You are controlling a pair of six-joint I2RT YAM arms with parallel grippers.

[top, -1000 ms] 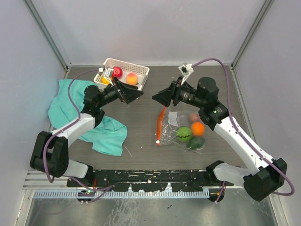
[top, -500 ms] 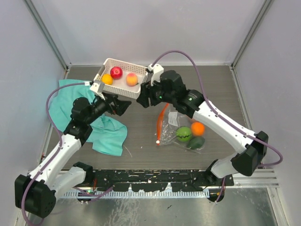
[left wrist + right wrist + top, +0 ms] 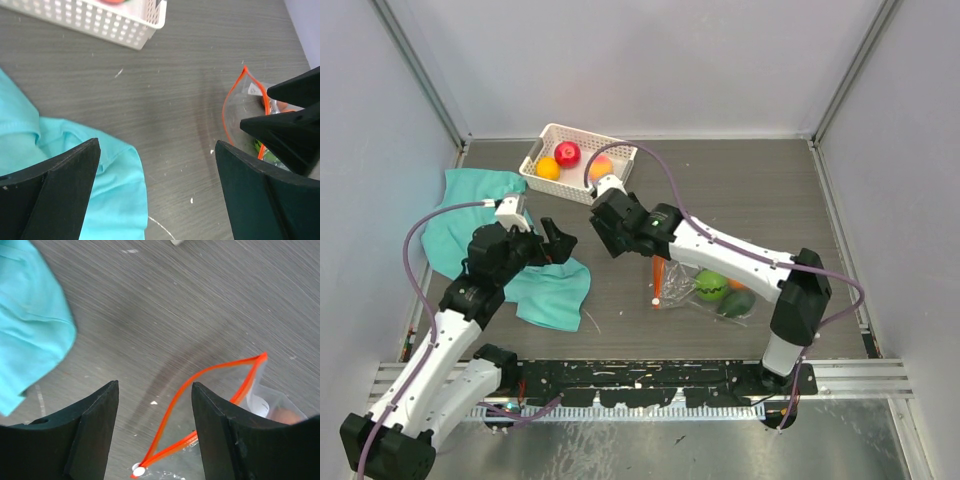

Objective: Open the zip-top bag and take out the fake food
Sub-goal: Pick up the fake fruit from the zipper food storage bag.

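Note:
The zip-top bag (image 3: 705,290) lies right of centre, its orange-red zipper mouth (image 3: 200,405) gaping open toward the left. Inside it I see fake food: a green fruit (image 3: 712,285) and a dark green one (image 3: 739,300); my right arm covers the rest of the bag. A red (image 3: 567,153), an orange (image 3: 548,168) and a peach fruit (image 3: 601,167) sit in the white basket (image 3: 582,135). My right gripper (image 3: 618,240) hangs open just left of the bag mouth, holding nothing. My left gripper (image 3: 558,245) is wide open above the teal cloth's edge, empty.
A crumpled teal cloth (image 3: 535,285) covers the left side of the table. The white basket (image 3: 100,25) stands at the back. My right forearm (image 3: 720,250) stretches across the bag. Grey walls enclose the table on three sides.
My right arm has shifted a little further to the left, over the bag. My left arm has drawn back from the basket toward the near side.

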